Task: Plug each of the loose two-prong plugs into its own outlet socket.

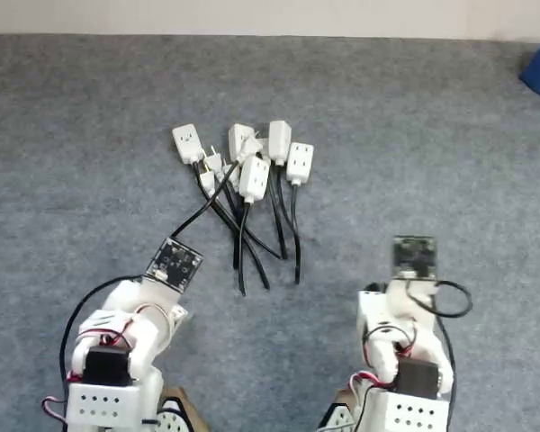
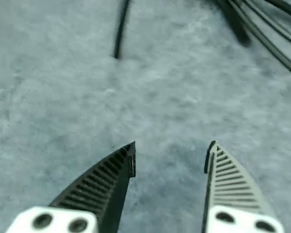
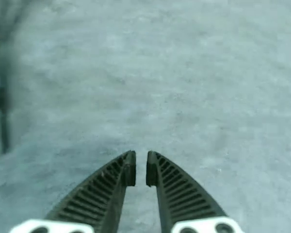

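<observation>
Ideally, the left gripper (image 2: 169, 150), fingers spread and empty, should single out one plug by its body while the right gripper (image 3: 140, 167), fingers almost pressed together on nothing, opens to brace a socket in the tangled cluster of plugs and sockets (image 1: 254, 175) at upper centre of the high view, on grey carpet (image 1: 450, 144) beneath a pale wall (image 1: 252, 16).

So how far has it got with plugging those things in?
Barely started, it seems. Done: nothing I can confirm; the white sockets lie jumbled with black cords, and at least one plug lies loose, prongs bare. In hand: nothing; the left pincer is open over bare carpet, the right pincer shut and empty. Left: apparently all the plugging.
</observation>
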Available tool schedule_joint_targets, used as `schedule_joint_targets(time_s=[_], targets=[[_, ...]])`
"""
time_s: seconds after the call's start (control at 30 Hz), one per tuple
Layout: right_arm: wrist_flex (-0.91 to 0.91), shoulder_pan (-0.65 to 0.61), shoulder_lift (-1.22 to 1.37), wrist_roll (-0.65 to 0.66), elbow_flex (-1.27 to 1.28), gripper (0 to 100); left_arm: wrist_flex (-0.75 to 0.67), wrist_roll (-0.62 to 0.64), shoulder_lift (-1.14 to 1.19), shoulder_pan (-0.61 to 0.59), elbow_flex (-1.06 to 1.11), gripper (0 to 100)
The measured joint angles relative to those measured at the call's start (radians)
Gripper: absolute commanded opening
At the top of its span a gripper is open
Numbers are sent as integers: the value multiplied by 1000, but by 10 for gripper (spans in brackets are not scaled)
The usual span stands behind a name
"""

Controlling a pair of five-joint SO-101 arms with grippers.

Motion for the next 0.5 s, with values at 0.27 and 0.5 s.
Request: schedule_joint_targets(time_s=[0.27, 0.5], targets=[[37, 18, 0, 157, 0, 59, -106, -21, 0, -64, 0, 236], [58, 18, 0, 249, -12, 59, -63, 12, 0, -141, -126, 236]])
